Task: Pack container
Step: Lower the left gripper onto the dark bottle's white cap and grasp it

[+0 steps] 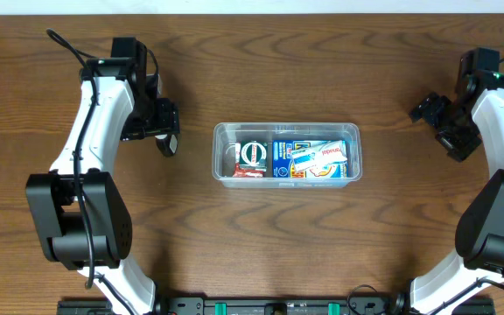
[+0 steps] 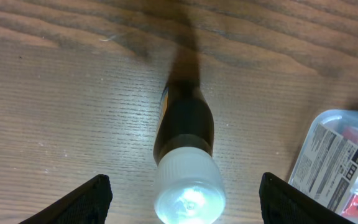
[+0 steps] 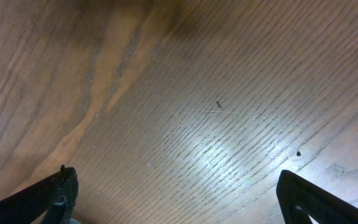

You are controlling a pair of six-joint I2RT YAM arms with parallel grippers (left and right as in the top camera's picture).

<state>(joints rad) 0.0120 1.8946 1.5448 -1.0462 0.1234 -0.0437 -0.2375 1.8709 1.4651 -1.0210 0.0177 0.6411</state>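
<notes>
The clear plastic container (image 1: 287, 127) stands at the table's centre and holds a blue-and-white box (image 1: 313, 159), a square dark-green packet with a white ring on it and a red packet (image 1: 245, 173). Its corner shows at the right of the left wrist view (image 2: 319, 134). A small dark bottle with a white cap (image 2: 185, 149) is on the table left of the container, also seen from overhead (image 1: 170, 144). My left gripper (image 2: 185, 199) is open, with one finger on each side of the cap and not touching it. My right gripper (image 3: 179, 199) is open and empty over bare wood at the far right (image 1: 440, 127).
The table is dark wood grain (image 1: 287, 245). Both arm bases stand at the front edge, left (image 1: 77, 219) and right (image 1: 497, 227). Nothing else lies on the table.
</notes>
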